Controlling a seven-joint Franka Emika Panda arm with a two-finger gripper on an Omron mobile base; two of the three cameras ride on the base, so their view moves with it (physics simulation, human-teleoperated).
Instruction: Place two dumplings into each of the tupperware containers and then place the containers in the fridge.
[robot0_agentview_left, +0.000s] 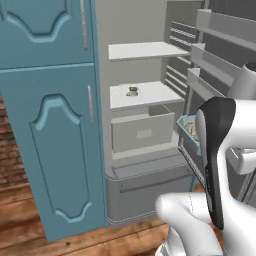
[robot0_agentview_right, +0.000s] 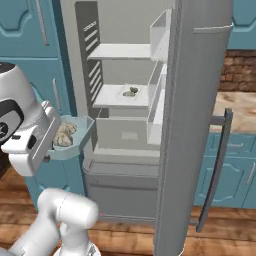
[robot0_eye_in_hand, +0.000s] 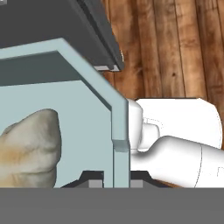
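Pale blue plastic is what you carry: in the left base view the pale blue container peeks out at 3 o'clock beside the dark wrist, level with the open fridge. On the middle shelf at 12 o'clock sits a small whitish object, too small to name.

In the right base view, the container hangs at 9 o'clock, just outside the fridge's left wall, with 2 dumplings lying in it. The gripper meets its near rim. The middle shelf lies up and to the right, at about 1 o'clock from the tray.

In the hand view, the tray wall runs down at 6 o'clock between the fingertips, which are pinched narrow on that rim; 1 dumpling fills 8 o'clock.

Judging by looks, the tray is light, stiff and thin-walled, and the dumplings sit loose. Keep it level, since a rim grip lets it tip and spill them.
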